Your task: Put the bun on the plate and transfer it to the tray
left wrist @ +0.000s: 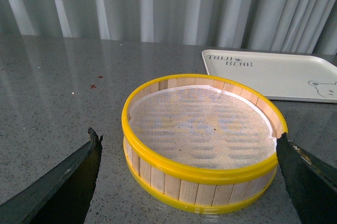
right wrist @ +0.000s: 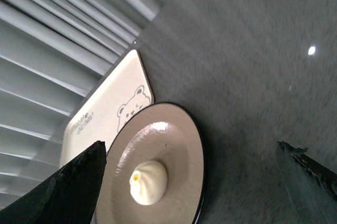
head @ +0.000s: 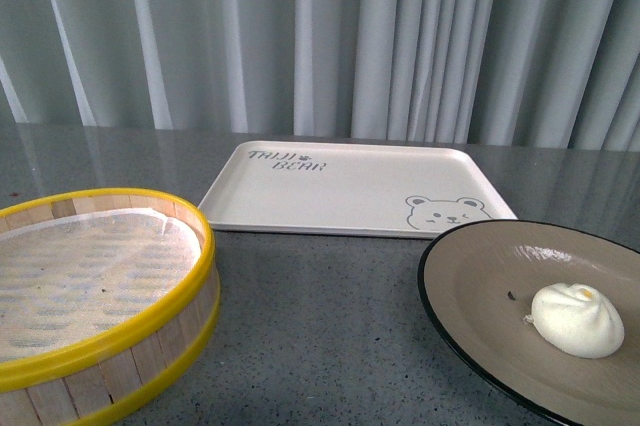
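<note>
Four items on a grey worktop [head: 320,346], placed relative to the tray.

1. Tray [head: 340,191]: cream, bear face at its near right corner, bare. Long axis runs side to side across the robot's front.
2. Plate [head: 480,286]: on the worktop off the tray's near right corner, rim just beside it; touching or not cannot be told. It is not on the tray.
3. Bun [head: 577,319]: upright on the plate, right of the plate's centre, on the side away from the tray. First step judged done; the transfer is left.
4. Bamboo steamer [head: 110,276]: off the tray's near left corner, holding only its liner.

Left gripper [left wrist: 188,137]: fingers spread wide, holding nothing, over the steamer, well apart from the plate.
Right gripper [right wrist: 190,145]: fingers spread wide, holding nothing; plate and bun lie ahead of it toward one finger, the tray just beyond. Judged the nearer arm for the plate, whose round rim offers no preferred axis.

Not determinable:
- Neither arm shows in the front view.
- Plate's near and right rim is cut off there.
- Tray's far end is partly covered by a finger in the right wrist view.
- The right gripper's height over the plate cannot be told.
</note>
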Robot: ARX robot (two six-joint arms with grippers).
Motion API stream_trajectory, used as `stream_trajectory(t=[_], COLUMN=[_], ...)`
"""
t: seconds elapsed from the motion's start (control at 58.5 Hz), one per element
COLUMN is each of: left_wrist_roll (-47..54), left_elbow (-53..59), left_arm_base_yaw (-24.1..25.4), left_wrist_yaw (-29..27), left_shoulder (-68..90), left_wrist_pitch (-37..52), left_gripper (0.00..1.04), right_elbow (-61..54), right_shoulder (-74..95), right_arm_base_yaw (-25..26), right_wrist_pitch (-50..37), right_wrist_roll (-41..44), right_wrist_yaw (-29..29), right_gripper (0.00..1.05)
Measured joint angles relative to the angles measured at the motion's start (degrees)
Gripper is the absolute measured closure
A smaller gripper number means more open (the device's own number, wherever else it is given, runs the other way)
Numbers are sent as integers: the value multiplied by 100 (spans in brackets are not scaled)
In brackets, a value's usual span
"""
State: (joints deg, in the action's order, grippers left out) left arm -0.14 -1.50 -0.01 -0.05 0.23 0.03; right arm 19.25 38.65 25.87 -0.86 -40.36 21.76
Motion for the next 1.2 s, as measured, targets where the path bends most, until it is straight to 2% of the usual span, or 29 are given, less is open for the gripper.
stream_trajectory(t=[0.103, 0.205, 0.53, 0.803, 1.025, 1.128, 1.196], left_wrist_roll=[0, 0, 0, 0, 0, 0, 0], left_elbow=[0, 0, 0, 0, 0, 0, 0], left_arm_base_yaw=[0, 0, 0, 0, 0, 0, 0], left_wrist_yaw=[4, 4, 2, 2, 4, 2, 2], left_shoulder=[0, -2, -2, -2, -2, -2, -2], left_wrist_pitch=[0, 0, 0, 0, 0, 0, 0], left_gripper=[7, 7, 7, 7, 7, 7, 7], right_elbow=[-116, -236, -157, 181, 81, -31, -70], right_shoulder=[149, 581, 2463, 3547, 3790, 3952, 4063], right_arm_base_yaw=[-57, -107, -92, -592, -1189, -1274, -1266], right_wrist_pitch=[284, 129, -964, -1725, -2214, -2396, -2439], right_wrist_roll=[-898, -1370, -1602, -1821, -2249, -2293, -2302], right_wrist_yaw=[240, 326, 533, 828, 949, 1038, 1069], right_gripper=[8, 8, 8, 8, 8, 8, 17])
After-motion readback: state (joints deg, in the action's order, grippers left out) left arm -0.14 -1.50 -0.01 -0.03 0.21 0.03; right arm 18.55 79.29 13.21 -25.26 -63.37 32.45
